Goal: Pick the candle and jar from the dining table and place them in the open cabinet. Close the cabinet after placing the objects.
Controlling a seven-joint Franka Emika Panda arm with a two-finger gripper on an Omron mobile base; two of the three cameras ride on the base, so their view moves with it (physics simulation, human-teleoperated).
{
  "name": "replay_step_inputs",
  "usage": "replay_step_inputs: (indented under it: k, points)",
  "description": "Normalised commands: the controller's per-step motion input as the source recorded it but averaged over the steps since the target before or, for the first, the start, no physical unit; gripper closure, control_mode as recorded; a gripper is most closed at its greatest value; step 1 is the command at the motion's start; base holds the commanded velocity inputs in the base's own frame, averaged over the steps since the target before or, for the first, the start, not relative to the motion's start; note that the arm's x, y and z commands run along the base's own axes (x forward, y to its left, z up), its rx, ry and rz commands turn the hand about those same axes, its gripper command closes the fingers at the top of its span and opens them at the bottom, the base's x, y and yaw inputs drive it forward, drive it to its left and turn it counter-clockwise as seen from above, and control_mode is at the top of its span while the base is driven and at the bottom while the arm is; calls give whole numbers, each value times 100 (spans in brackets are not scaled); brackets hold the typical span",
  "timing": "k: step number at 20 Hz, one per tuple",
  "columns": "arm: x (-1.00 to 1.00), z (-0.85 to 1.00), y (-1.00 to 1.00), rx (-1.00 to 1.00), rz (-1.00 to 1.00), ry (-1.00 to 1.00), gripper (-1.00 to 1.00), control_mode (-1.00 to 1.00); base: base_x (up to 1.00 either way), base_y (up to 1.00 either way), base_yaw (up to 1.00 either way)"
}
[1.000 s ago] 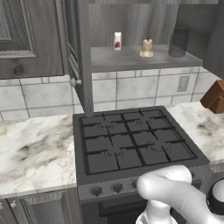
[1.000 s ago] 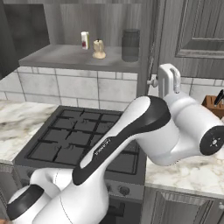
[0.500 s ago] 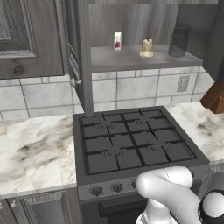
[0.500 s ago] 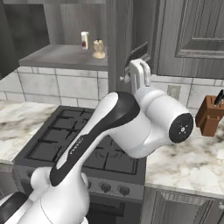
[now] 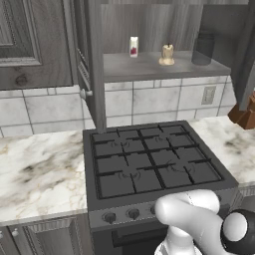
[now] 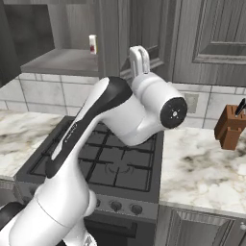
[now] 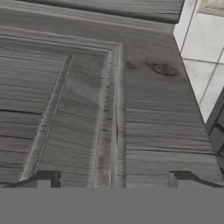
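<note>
cabinet (image 5: 149, 67) matt dark grey wood, visible grain and knots, jar (image 5: 203, 49) on its shelf dark translucent glass, candle (image 5: 167, 55) waxy cream, below cabinet glossy veined marble counter (image 5: 40, 172), matt black stove (image 5: 152, 162)

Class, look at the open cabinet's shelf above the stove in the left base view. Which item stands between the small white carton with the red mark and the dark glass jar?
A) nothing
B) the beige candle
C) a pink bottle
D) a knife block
B: the candle stands on the cabinet shelf, with the white carton to its left and the jar to its right.
</note>
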Motion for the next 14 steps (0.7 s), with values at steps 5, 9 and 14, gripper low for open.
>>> replay_step_inputs:
  k: [5, 9, 14]
  points:
    - [30, 4, 44, 0, 0, 0, -100, -100, 0, 0, 0]
    - [23, 1, 46, 0, 0, 0, -100, -100, 0, 0, 0]
    - [36, 0, 32, 0, 0, 0, -100, -100, 0, 0, 0]
